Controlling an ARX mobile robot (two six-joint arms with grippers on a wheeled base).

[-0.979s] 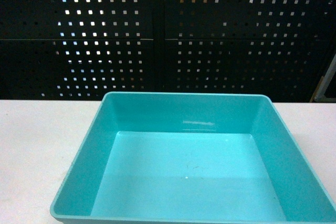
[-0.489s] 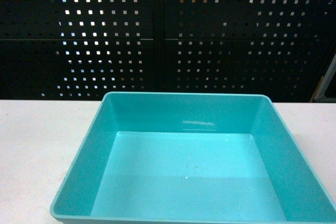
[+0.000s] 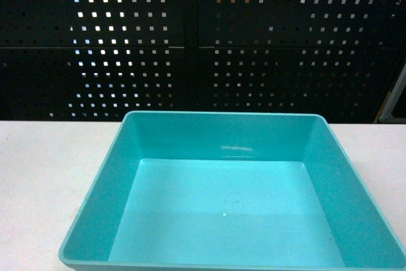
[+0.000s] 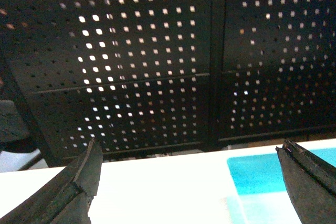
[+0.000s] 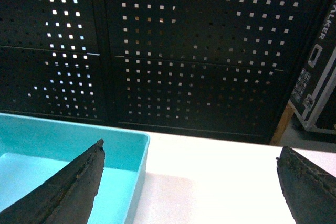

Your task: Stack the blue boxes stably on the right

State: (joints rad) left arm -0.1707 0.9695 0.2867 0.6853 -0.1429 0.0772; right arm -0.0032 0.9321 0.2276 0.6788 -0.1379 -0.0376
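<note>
- One blue box (image 3: 228, 220) fills my head view: a smooth turquoise plastic tub with plain tapered walls and a flat out-turned rim, sitting empty and upright on the white table (image 3: 44, 182). Behind the tub stands a black perforated panel (image 3: 203, 42) with light showing through its holes. Neither gripper appears here, and I see no second box, so I judge the stacking is not yet under way.
- From my left wrist camera, the left gripper (image 4: 194, 182) is spread wide, its dark rubbery fingers (image 4: 73, 187) at the frame's lower corners with nothing between them. The tub (image 4: 273, 174) shows only as a turquoise corner under the right-hand finger; bare tabletop (image 4: 157, 182) lies left of the tub.
- From my right wrist camera, the right gripper (image 5: 191, 184) is likewise wide and empty. Its left-hand finger (image 5: 68, 192) hangs over the tub (image 5: 63, 145), while the other sits over open table (image 5: 210, 171) to the tub's right. I read this as both arms flanking the tub, probably so they can take its opposite walls.
</note>
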